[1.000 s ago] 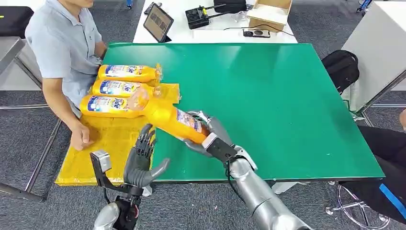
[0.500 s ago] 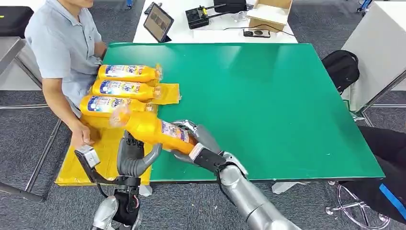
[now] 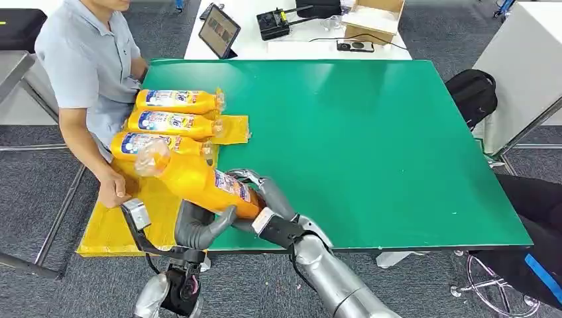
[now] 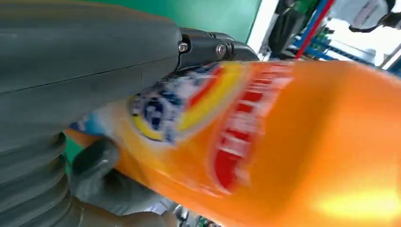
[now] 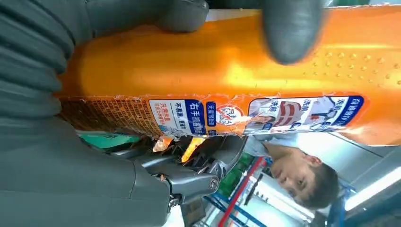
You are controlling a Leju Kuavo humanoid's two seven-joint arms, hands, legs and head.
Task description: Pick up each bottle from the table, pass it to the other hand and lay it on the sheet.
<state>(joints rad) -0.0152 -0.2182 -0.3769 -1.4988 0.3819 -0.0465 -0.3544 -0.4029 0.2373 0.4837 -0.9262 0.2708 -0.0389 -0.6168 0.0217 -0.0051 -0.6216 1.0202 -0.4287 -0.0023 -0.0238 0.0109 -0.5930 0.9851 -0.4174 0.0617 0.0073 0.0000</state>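
Three bottles (image 3: 173, 123) already lie side by side on the yellow sheet (image 3: 126, 218) at the green desk's (image 3: 371, 139) left edge. I see my right hand (image 3: 262, 199) gripping a fourth bottle (image 3: 199, 182) above the sheet's near edge, my left hand (image 3: 199, 225) cupped underneath, touching it. A person's hand (image 3: 112, 191) rests on the sheet just beside.

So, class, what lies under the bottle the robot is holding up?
Under the held bottle: the left hand, the yellow sheet and the green table edge. The left hand's fingers are mostly covered.
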